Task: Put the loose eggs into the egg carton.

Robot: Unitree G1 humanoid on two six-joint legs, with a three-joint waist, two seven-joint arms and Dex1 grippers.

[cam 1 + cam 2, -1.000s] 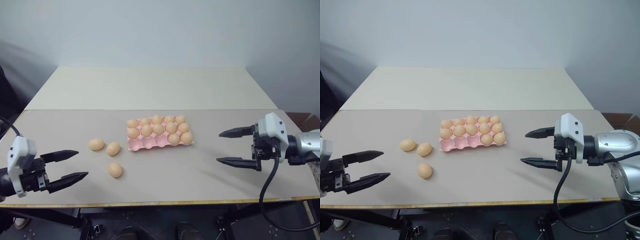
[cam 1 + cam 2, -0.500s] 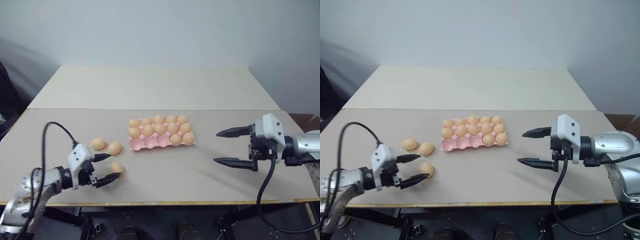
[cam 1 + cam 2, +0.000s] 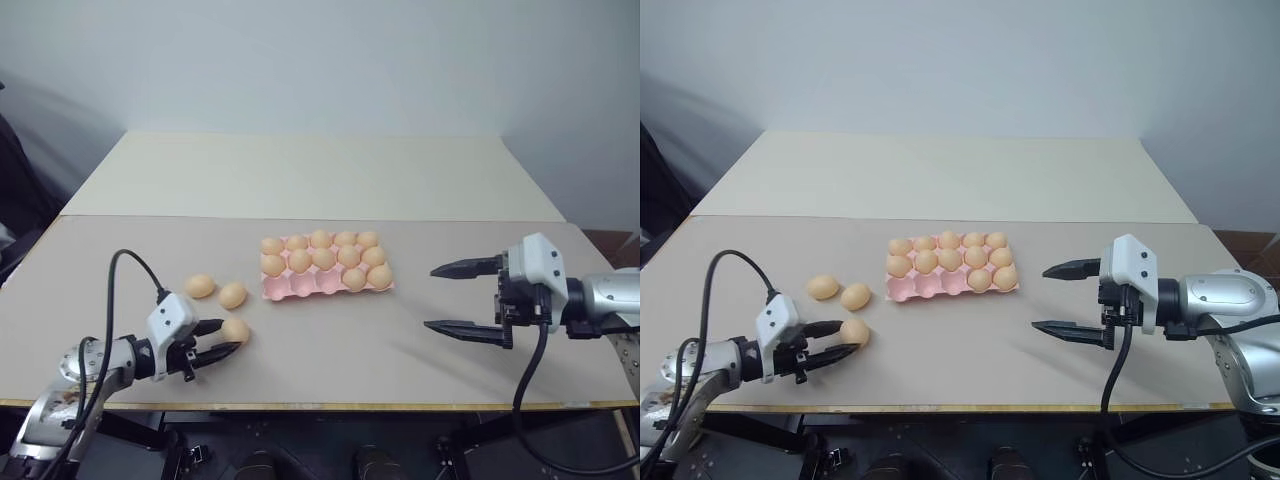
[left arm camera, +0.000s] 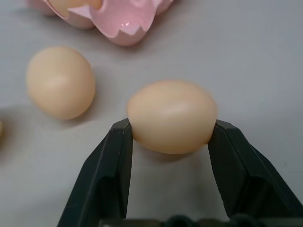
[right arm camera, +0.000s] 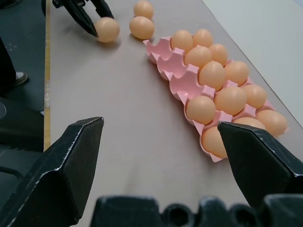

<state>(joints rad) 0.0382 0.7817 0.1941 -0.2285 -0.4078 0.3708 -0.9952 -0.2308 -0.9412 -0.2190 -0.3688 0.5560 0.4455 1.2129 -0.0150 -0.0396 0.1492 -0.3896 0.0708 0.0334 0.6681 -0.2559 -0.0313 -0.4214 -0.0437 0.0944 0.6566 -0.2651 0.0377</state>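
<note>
The pink egg carton (image 3: 288, 291) lies mid-table with several eggs in its cups; three cups at the left of its near row are bare. Three loose eggs lie to its left: two side by side (image 3: 200, 286) (image 3: 232, 295) and a nearer one (image 3: 236, 329). My left gripper (image 3: 226, 340) is shut on that nearer egg (image 4: 171, 116), a black finger (image 4: 118, 156) pressed against each side while the egg rests on the table. My right gripper (image 3: 431, 298) hovers open to the right of the carton (image 5: 166, 56), with nothing between its fingers.
The grey work surface ends at a wooden front edge (image 3: 320, 405) just below both grippers. A cream tabletop (image 3: 310, 175) stretches behind the carton to the wall. A black cable (image 3: 125, 262) loops over my left arm.
My left gripper has come in from the left edge to the nearest loose egg and closed on it. The right gripper has stayed in place, open.
</note>
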